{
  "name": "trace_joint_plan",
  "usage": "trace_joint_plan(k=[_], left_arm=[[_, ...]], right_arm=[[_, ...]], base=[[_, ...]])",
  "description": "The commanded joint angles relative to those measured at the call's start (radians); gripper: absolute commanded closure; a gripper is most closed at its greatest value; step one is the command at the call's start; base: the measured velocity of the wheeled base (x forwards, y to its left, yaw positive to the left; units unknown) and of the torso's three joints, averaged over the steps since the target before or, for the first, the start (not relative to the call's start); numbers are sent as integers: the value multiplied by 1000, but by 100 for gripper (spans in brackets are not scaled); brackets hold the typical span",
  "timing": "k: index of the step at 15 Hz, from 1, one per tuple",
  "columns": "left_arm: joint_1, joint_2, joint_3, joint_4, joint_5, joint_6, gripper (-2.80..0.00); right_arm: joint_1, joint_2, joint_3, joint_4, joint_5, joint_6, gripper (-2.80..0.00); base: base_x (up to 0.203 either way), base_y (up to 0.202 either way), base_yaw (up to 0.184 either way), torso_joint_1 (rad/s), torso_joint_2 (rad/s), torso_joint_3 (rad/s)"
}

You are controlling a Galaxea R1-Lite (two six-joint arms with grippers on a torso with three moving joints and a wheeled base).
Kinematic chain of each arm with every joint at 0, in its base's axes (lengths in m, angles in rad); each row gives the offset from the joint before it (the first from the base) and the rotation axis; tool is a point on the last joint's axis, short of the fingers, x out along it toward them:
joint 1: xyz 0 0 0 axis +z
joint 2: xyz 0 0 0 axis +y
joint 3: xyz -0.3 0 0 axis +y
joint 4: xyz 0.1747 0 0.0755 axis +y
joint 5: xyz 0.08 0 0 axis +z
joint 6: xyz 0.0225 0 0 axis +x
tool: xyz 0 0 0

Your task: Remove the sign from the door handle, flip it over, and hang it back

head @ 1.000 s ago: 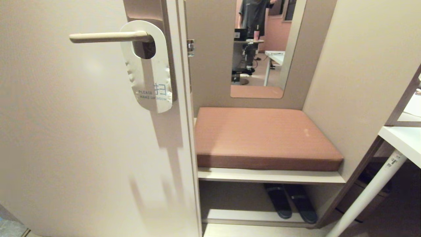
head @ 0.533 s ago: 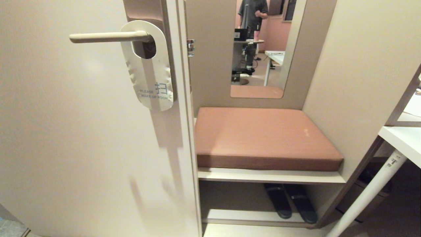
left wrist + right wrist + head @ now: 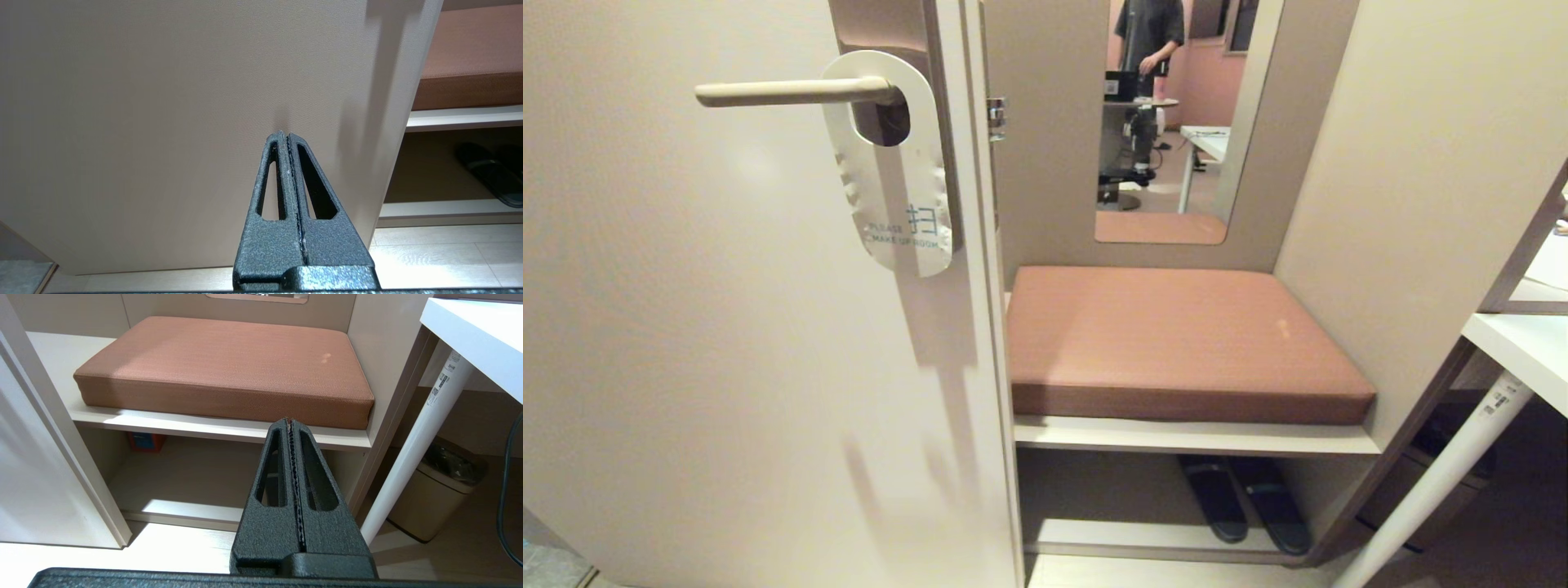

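Door: fills the head view from 9 o'clock to centre; upper part cut off by the frame. Wall panel with mirror at 12 o'clock; person's reflection in it, cut off above the shoulders.

Brown cushion on a shelf, at 3 o'clock of the door edge. White table at 3 o'clock, mostly out of frame. Dark slippers beneath the shelf at 5 o'clock, partly shadowed. Waste bin under the table, seen only from the right wrist.

Handle: level, at 11 o'clock in the head view, on a brown plate cut off at the top.

Sign: hung around the handle near the plate, white face outward, lettering "PLEASE MAKE UP ROOM" at the lower end. Other face hidden.

Left gripper: clenched, pads pressed together, nothing held, aimed at the lower door face; contact with the door not determinable. Right gripper: clenched, empty, aimed at the shelf edge below the cushion. Neither visible in the head view.
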Motion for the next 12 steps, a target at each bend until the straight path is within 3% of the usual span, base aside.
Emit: trace_joint_plan(k=[1, 12], left_arm=[[0, 0, 0, 0, 0, 1, 0], [0, 0, 0, 0, 0, 1, 0]], right_arm=[[0, -1, 0, 0, -1, 0, 0], [0, -1, 0, 0, 0, 0, 0]], base=[[0, 0, 0, 0, 0, 0], [0, 0, 0, 0, 0, 0]])
